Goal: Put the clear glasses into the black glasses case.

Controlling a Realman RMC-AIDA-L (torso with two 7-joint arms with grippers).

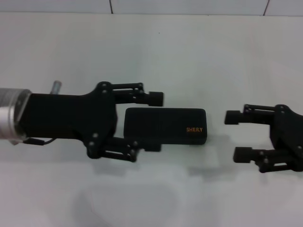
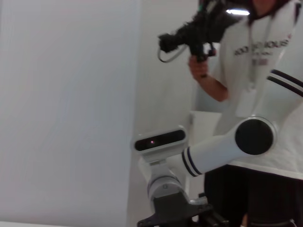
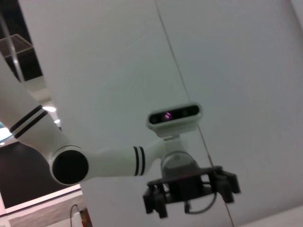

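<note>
The black glasses case (image 1: 165, 126) lies shut on the white table, with orange "SHERY" lettering near its right end. My left gripper (image 1: 154, 123) is open and is held high above the case's left end, not around it. My right gripper (image 1: 236, 135) is open a short way right of the case, facing it, with nothing between its fingers. The clear glasses are out of view. The right wrist view shows the left gripper (image 3: 189, 189) from afar.
The white table (image 1: 156, 52) runs back to a tiled wall (image 1: 189, 5). In the left wrist view a person in a white shirt (image 2: 265, 71) stands behind my right arm (image 2: 213, 151), holding a dark device.
</note>
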